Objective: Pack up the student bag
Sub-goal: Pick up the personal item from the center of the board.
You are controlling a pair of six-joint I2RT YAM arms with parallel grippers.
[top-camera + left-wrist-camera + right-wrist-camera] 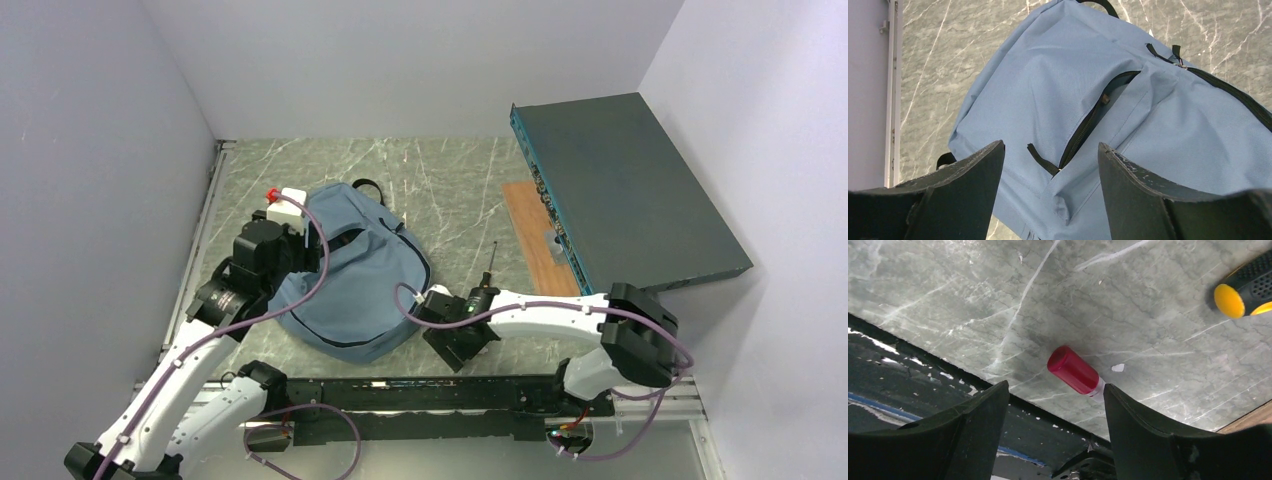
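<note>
Light is even and diffuse, falling from overhead, moderately bright, with no glare. A soft shadow hugs the student bag at its 6 o'clock edge. The top view is sharp. In the wrist views, the left gripper and right gripper read dark at 6 o'clock. The yellow-tipped handle at 2 o'clock is soft.

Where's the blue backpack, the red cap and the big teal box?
blue backpack [370, 295], top view, on its front fabric panel.
red cap [1072, 370], right wrist view, on the cap's side.
big teal box [630, 190], top view, on its flat top.
</note>
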